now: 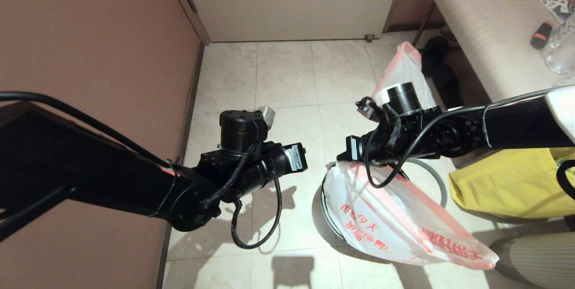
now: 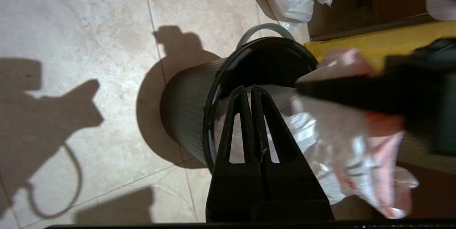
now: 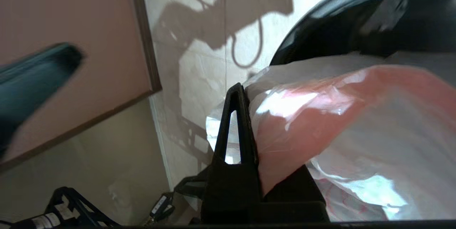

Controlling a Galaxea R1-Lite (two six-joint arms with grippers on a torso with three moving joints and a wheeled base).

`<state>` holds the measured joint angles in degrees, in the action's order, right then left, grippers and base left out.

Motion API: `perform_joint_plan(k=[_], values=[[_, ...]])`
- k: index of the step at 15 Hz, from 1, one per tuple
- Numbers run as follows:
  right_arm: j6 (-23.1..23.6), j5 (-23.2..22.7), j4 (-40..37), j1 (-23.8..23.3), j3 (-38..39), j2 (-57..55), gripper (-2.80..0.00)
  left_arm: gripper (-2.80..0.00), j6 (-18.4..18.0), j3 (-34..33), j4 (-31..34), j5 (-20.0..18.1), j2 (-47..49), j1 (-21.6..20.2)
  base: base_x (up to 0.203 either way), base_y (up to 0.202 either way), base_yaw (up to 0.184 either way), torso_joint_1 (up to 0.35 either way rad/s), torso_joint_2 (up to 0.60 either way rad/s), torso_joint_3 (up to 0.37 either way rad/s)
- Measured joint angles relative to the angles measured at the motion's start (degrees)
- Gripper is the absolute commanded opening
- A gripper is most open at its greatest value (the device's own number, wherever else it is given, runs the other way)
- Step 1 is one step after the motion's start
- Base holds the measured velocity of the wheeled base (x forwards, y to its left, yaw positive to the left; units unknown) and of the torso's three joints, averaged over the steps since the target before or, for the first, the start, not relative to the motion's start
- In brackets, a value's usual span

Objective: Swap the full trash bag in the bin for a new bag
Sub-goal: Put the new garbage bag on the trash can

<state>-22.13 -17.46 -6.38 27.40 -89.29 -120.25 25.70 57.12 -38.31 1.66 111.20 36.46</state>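
The new bag (image 1: pixel 386 221), white with large red characters, lies spread over the mouth of the black bin (image 2: pixel 188 115) and hangs off its near side. My right gripper (image 3: pixel 245 92) is shut on a pink-edged fold of this bag (image 3: pixel 320 115); one finger (image 3: pixel 235 122) shows and the bag covers the other. My left gripper (image 2: pixel 248 88) is shut with nothing visible between its fingers, its tips just above the bin's rim on the left side. The full trash bag (image 1: pixel 404 66), with its pink-red rim, stands on the floor beyond the bin.
The bin's grey handle sticks out behind the bin. A yellow bag (image 1: pixel 507 181) sits to the right, under a padded bench (image 1: pixel 485 24). A brown wall (image 1: pixel 90 33) runs along the left, and a door (image 1: pixel 292 1) stands at the back.
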Motion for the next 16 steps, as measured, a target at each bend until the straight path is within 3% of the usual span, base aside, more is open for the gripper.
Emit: perform_joint_plan(k=[4, 7, 12, 16], values=[[-1.30, 4.23, 0.55, 2.91, -0.84, -4.68, -2.80, -2.80, 3.88, 1.55, 7.18, -4.52, -1.33, 0.44, 0.000, 0.000, 0.000, 0.000, 0.00, 0.000], [-1.21, 4.24, 1.20, 3.02, 0.84, -5.24, -2.80, -2.80, 4.95, 6.20, 9.61, -10.08, -1.69, 0.52, 0.000, 0.000, 0.000, 0.000, 0.00, 0.000], [1.07, 3.36, 7.87, 4.30, 5.50, -3.21, -2.80, -2.80, 4.92, 18.00, 24.48, -11.81, -0.19, 0.44, 0.000, 0.000, 0.000, 0.000, 0.00, 0.000], [1.38, 3.39, 7.98, 5.20, 9.21, -1.30, -2.80, -2.80, 4.98, 21.60, 32.29, -14.79, 0.56, -0.39, 0.000, 0.000, 0.000, 0.000, 0.00, 0.000]])
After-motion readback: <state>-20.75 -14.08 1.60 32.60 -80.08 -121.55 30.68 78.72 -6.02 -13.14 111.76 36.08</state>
